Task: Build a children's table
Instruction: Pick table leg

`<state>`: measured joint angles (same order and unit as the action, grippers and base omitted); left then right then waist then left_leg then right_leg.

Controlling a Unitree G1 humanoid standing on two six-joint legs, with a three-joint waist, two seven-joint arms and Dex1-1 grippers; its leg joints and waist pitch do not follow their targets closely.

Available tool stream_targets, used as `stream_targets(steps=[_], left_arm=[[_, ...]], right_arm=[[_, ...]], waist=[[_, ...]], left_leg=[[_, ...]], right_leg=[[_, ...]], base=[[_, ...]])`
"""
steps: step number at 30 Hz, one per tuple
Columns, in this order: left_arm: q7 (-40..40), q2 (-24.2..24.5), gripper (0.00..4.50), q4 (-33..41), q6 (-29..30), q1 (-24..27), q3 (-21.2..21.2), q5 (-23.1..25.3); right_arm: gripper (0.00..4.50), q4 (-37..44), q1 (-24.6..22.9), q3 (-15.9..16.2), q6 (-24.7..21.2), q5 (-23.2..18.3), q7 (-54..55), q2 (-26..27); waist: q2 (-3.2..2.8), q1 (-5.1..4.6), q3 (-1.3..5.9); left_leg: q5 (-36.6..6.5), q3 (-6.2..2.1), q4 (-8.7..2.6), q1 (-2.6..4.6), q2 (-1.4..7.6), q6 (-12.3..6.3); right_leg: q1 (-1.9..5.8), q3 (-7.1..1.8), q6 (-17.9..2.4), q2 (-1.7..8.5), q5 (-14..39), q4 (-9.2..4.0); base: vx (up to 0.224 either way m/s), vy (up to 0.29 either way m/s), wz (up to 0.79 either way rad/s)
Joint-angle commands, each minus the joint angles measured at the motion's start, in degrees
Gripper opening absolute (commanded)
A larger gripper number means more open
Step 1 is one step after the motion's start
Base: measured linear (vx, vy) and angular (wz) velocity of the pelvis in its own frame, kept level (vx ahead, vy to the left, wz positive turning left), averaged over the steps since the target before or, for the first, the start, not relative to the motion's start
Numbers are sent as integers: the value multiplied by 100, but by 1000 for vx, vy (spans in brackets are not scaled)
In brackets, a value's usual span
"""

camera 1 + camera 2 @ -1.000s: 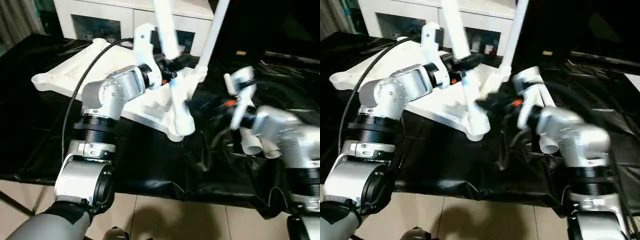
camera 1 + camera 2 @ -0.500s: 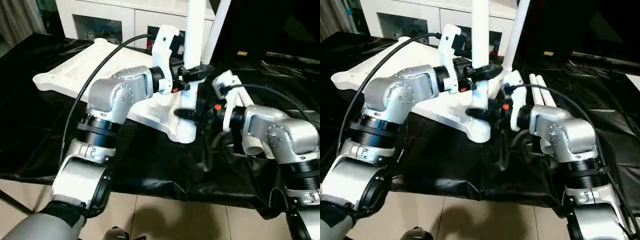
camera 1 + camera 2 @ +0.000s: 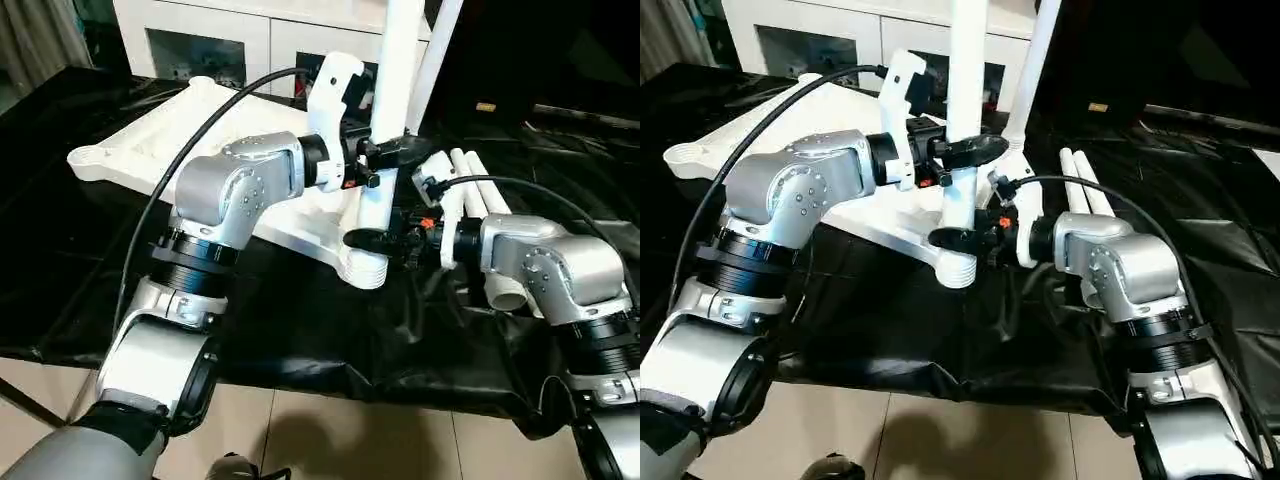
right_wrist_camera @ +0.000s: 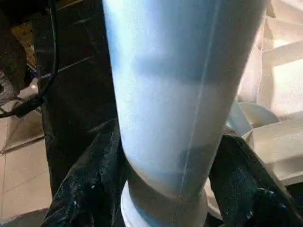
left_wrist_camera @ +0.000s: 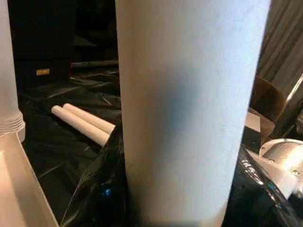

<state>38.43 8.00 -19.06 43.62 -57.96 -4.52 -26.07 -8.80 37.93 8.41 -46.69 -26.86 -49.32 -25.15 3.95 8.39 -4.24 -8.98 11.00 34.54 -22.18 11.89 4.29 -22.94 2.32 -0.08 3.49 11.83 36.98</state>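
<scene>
The children's table top point(image 3: 200, 130) lies upside down on the black-draped work table, ribbed underside up. One white leg point(image 3: 392, 70) stands upright in its near corner socket point(image 3: 365, 270). My left gripper point(image 3: 392, 152) is shut on this leg at mid height, and the leg point(image 5: 184, 109) looms close in the left wrist view. Just above the socket, my right gripper point(image 3: 375, 238) is shut on the same leg point(image 4: 180, 94). A second leg point(image 3: 438, 50) stands in the far corner. Two loose legs point(image 3: 478, 180) lie to the right.
A white cabinet with glass doors point(image 3: 230, 40) stands behind the work table. The black drape point(image 3: 300, 320) hangs over the front edge above a tiled floor point(image 3: 330, 440). A black cable point(image 3: 190, 150) arcs over my left arm.
The leg has gone from tilted to upright in the near corner socket. My right gripper has moved in from the right and closed on its lower part.
</scene>
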Motion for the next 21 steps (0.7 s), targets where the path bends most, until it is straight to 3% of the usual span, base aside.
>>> stream_targets(steps=[1, 5, 12, 13, 17, 21], left_arm=[[22, -24, 182, 127, -14, -8, -26, 33], [29, -26, 182, 139, -9, -3, -26, 33], [65, -20, 182, 152, -26, 18, -26, 46], [45, -15, 217, 145, -98, 28, -44, 96], [135, -91, 252, 227, 88, 86, 160, -214], [-57, -324, 279, 192, -497, 137, 489, -286]], right_arm=[[221, -81, 57, 16, 79, 30, -75, -24], [192, -128, 56, 6, 89, 66, -93, -2], [188, -201, 55, -94, 219, 78, -33, 97], [188, -213, 45, -134, 253, 68, -2, 131], [188, -222, 15, -281, 323, 27, 131, 245], [188, -258, 2, -656, 440, -123, 462, 498]], waist=[[-4, 8, 490], [-2, 9, 492], [-11, 11, 497], [-10, 7, 498], [-22, 14, 503], [-31, 9, 507]], left_leg=[[-608, -63, -325, 127, 108, 60], [-594, -66, -325, 126, 109, 52], [-599, -66, -324, 130, 112, 42], [-606, -67, -326, 130, 114, 44], [-586, -65, -320, 131, 111, 66], [-612, -66, -323, 130, 114, 41]], right_leg=[[345, -217, -1301, 413, -47, -383], [346, -216, -1285, 408, -59, -378], [344, -214, -1327, 411, -115, -373], [342, -214, -1321, 414, -86, -377], [341, -213, -1370, 420, -133, -361], [343, -216, -1389, 420, -172, -378]], base=[[0, 0, 0], [0, 0, 0], [0, 0, 0], [0, 0, 0], [0, 0, 0], [0, 0, 0]])
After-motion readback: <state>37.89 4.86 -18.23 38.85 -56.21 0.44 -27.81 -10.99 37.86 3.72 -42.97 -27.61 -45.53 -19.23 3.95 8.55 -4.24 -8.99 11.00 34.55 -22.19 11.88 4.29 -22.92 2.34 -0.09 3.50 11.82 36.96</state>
